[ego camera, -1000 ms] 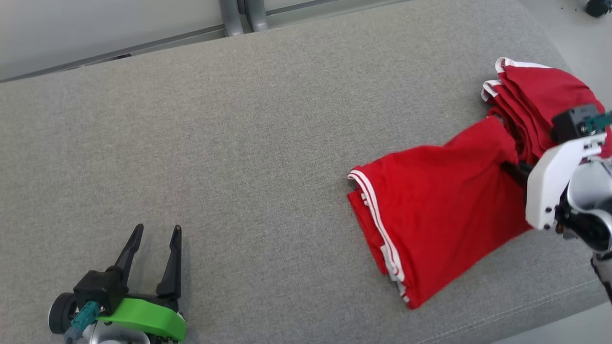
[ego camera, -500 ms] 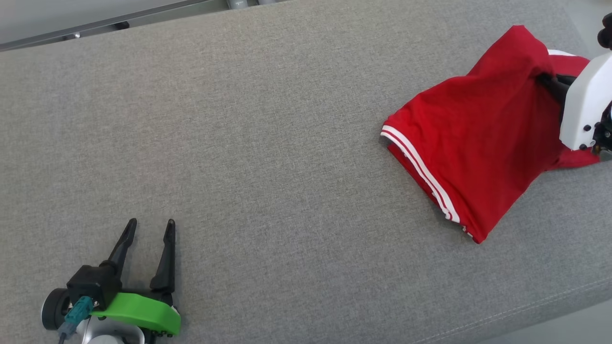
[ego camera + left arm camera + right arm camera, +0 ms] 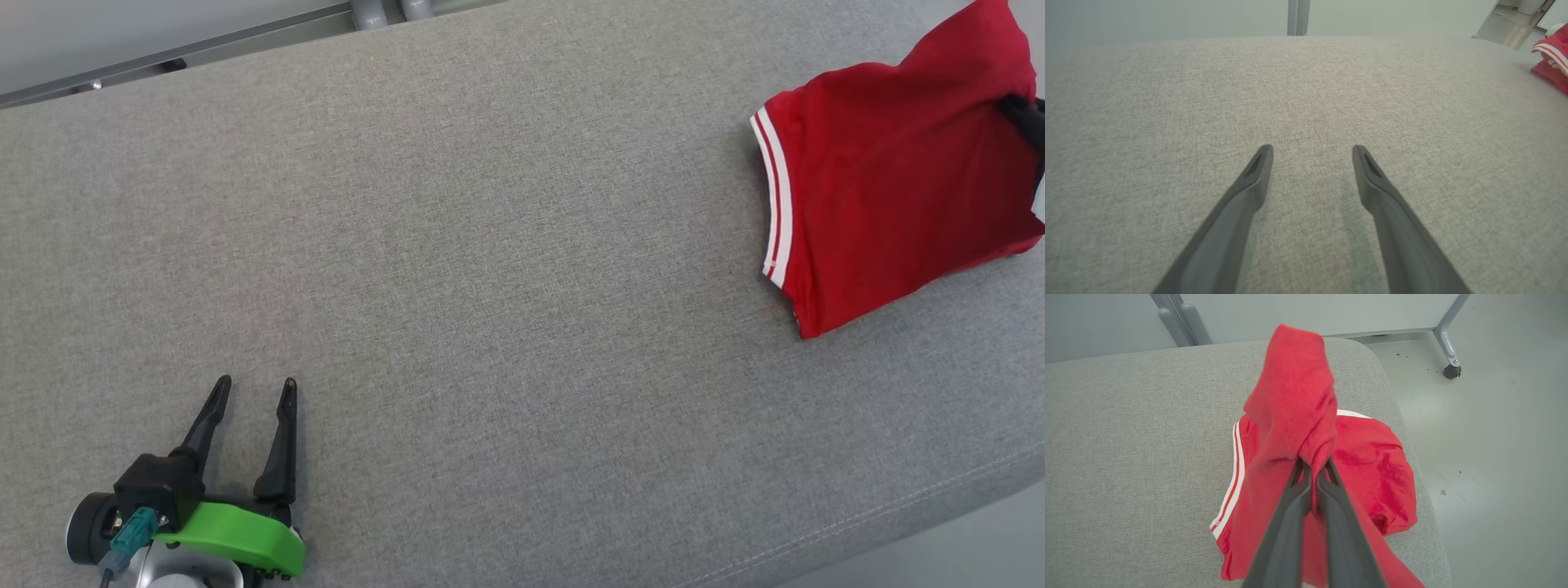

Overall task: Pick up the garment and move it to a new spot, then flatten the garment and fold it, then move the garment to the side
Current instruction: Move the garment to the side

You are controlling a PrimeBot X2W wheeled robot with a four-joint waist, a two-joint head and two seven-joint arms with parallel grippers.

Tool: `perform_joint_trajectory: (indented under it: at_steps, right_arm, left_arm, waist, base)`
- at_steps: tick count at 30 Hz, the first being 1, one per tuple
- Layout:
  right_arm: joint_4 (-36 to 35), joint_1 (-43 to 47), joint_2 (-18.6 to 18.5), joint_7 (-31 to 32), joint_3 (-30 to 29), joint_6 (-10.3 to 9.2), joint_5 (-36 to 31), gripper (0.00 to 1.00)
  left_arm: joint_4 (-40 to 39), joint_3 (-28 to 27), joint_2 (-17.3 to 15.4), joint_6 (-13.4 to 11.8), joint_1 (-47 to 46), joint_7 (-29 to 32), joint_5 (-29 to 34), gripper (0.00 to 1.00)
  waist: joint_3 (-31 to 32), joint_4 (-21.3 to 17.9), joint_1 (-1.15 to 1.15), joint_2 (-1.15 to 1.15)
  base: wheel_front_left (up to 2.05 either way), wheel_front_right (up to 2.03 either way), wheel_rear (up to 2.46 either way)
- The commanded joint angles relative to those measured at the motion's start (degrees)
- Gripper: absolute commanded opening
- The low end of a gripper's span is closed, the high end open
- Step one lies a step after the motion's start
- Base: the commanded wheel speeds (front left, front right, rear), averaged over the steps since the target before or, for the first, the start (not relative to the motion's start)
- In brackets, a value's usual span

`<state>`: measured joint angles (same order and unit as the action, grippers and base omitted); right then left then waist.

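Note:
The red garment [image 3: 886, 188] with white stripes on its hem hangs folded from my right gripper, over another red garment at the far right end of the grey cushion [image 3: 490, 245]. The whole held garment [image 3: 1290, 404] is pulled up off the other one. My right gripper [image 3: 1312, 467] is shut on the raised garment; its dark fingers [image 3: 1024, 118] just show at the head view's right edge. My left gripper [image 3: 253, 392] rests open at the lower left, far from the cloth, nothing between its fingers [image 3: 1257, 171]. In the left wrist view, a corner of the garment [image 3: 1553, 61] peeks in at the right edge.
The cushion's rounded right end [image 3: 1412, 428] drops to a pale floor [image 3: 1502, 428]. Behind it stand grey metal legs [image 3: 1180, 314] and a frame leg on a caster [image 3: 1451, 370]. The cushion's near edge [image 3: 857, 531] runs along the lower right.
My right gripper has lifted the garment and carried it right and away across the cushion, toward its far right end, over the other red garment. The left gripper has stayed put and open.

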<state>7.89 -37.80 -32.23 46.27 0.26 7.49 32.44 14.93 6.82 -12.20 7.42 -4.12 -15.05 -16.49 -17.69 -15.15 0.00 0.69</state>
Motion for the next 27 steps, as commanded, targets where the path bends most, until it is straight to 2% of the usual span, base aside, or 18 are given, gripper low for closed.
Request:
perform_joint_trajectory:
  at_steps: [1,15,27]
  right_arm:
    - [0.2,0.5,-0.2,-0.5,-0.4,0.01,-0.4,0.0]
    - [3.4,-1.5,-1.2,-1.8,-3.1,0.01,-2.4,0.0]
    - [8.2,-0.7,-1.9,-3.2,-6.2,0.01,-4.9,0.0]
  left_arm:
    - [-0.1,0.0,-0.5,0.1,-0.7,-0.1,0.4,1.0]
    - [-0.4,1.0,-0.8,0.1,-1.3,-0.1,0.1,1.0]
    - [-0.3,0.6,0.7,0.1,0.0,-0.1,-0.2,1.0]
  waist:
    - [0.0,0.0,0.0,-0.69]
    - [0.3,2.1,0.0,-0.69]
    - [1.9,4.1,0.0,-0.69]
  base:
    - [0.0,0.0,0.0]
    - [0.0,0.0,0.0]
    - [0.0,0.0,0.0]
